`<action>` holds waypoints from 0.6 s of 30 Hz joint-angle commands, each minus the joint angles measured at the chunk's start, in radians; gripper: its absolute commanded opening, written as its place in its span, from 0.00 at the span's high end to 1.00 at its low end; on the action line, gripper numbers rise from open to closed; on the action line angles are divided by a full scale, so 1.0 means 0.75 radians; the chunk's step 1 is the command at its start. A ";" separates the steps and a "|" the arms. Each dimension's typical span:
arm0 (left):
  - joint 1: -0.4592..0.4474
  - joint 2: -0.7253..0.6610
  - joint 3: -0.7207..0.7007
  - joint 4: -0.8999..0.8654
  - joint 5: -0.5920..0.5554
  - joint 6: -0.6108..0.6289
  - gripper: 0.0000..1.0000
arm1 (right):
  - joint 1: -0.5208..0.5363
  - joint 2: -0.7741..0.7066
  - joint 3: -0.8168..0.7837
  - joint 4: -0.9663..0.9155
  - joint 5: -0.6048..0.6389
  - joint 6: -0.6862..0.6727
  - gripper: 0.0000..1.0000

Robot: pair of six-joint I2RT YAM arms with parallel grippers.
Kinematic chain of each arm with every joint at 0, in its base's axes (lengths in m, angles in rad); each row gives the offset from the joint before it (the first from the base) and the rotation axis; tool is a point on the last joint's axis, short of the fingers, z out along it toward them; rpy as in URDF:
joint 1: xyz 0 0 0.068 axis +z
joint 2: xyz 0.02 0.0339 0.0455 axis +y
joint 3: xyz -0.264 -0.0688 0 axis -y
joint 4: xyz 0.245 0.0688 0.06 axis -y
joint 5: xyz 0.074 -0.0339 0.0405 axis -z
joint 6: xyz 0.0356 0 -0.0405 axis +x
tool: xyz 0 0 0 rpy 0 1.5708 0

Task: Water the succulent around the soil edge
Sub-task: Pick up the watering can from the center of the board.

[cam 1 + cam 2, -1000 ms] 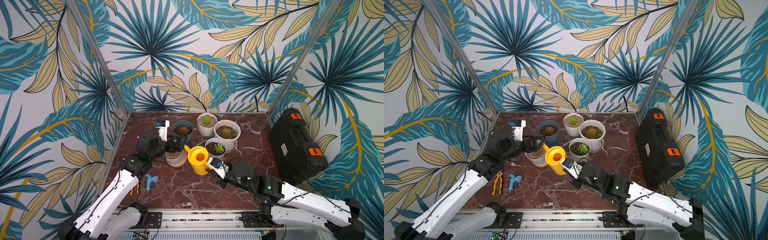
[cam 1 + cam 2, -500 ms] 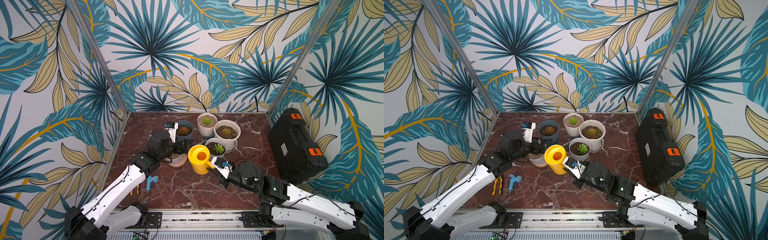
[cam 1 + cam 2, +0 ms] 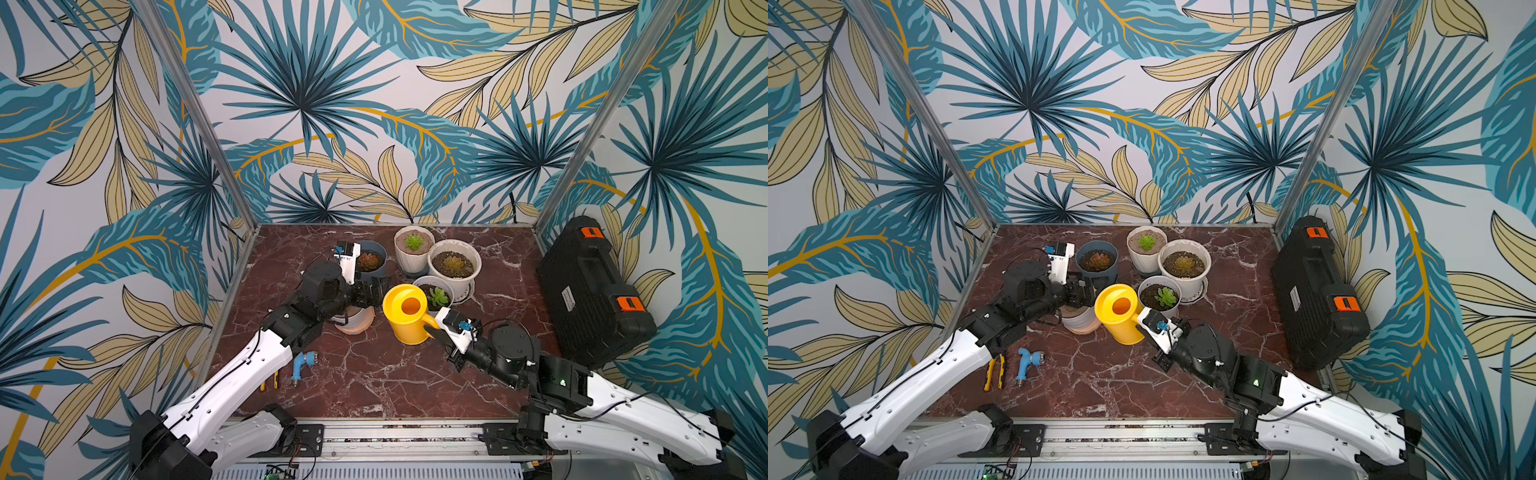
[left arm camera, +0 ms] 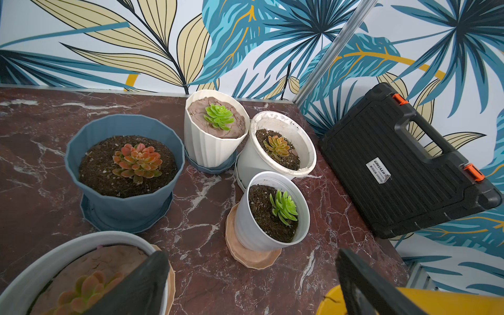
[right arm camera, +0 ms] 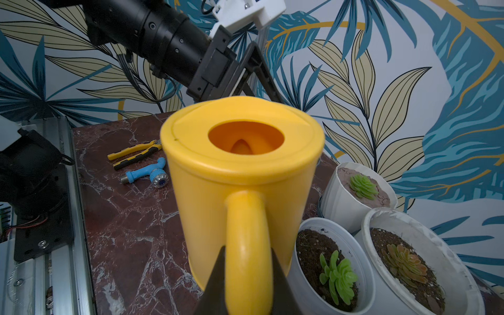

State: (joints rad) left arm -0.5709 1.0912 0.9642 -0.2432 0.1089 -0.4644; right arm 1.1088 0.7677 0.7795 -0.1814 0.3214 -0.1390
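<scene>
Right gripper [image 5: 247, 261]: clamped tight on the handle [image 5: 246, 218] of the yellow watering can [image 3: 409, 320].
Left gripper [image 3: 371, 292]: spread as wide as it goes and holding nothing, it hangs over the white pot [image 4: 62, 245] with one finger just beside the can's wall.
Succulent [image 4: 84, 289]: a pink-green rosette in that white pot, which sits on a beige saucer left of the table's middle, just beside the can.
Can, change: a second ago its spout reached over the pot. Now it stands upright and the spout is hidden under the left gripper.
Left arm, change: it has swung in from the table's left edge towards the can.
Meaning: the pour looks paused or finished. The soil appears pale and cracked and no water shows, so the edge may still need watering.
Around: four more pots stand towards the back edge, the nearest the small white pot [image 3: 419, 282]. A blue nozzle [image 3: 301, 365] and pliers [image 3: 994, 372] lie near the front left corner. A black case [image 3: 590, 291] lies past the right edge.
</scene>
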 commanded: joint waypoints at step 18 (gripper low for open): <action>0.034 -0.252 0.115 -0.342 -0.347 0.252 0.00 | -0.002 -0.106 0.014 0.001 0.132 0.055 1.00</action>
State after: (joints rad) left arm -0.5549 0.9360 0.9897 -0.4129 -0.0910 -0.3260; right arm 1.1103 0.7273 0.7795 -0.2012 0.3687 -0.1162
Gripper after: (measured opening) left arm 0.999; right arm 0.159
